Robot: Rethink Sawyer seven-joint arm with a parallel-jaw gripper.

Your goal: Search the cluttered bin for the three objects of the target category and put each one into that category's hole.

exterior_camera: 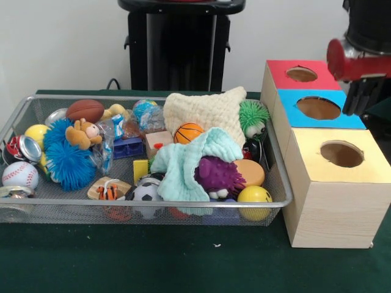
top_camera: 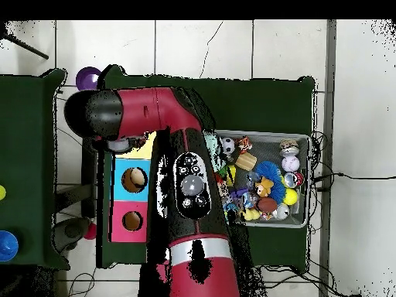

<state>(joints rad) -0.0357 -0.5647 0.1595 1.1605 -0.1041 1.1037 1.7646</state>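
Note:
My gripper (exterior_camera: 359, 101) hangs at the far right, above the right edge of the blue box (exterior_camera: 317, 110), with nothing seen in it. Three boxes with round holes stand in a row: red (exterior_camera: 301, 74), blue, and yellow (exterior_camera: 341, 154). The wire bin (exterior_camera: 18, 116) to their left is full of clutter: a brown football (exterior_camera: 85, 110), a basketball (exterior_camera: 188, 132), a baseball (exterior_camera: 19, 174), a soccer ball (exterior_camera: 146, 193), a yellow ball (exterior_camera: 254, 195), a blue spiky ball (exterior_camera: 68, 160), a purple furry toy (exterior_camera: 217, 175) and a green furry toy (exterior_camera: 253, 117). In the overhead view my arm (top_camera: 189, 186) covers the bin's left half.
A cream knitted cloth (exterior_camera: 204, 110) and a mint towel (exterior_camera: 183, 162) lie over things in the bin. Crushed cans (exterior_camera: 23, 148) sit at its left end. A teddy bear (exterior_camera: 82, 134) rests on the spiky ball. In the overhead view, the bin's right rim (top_camera: 309, 179) shows past the arm.

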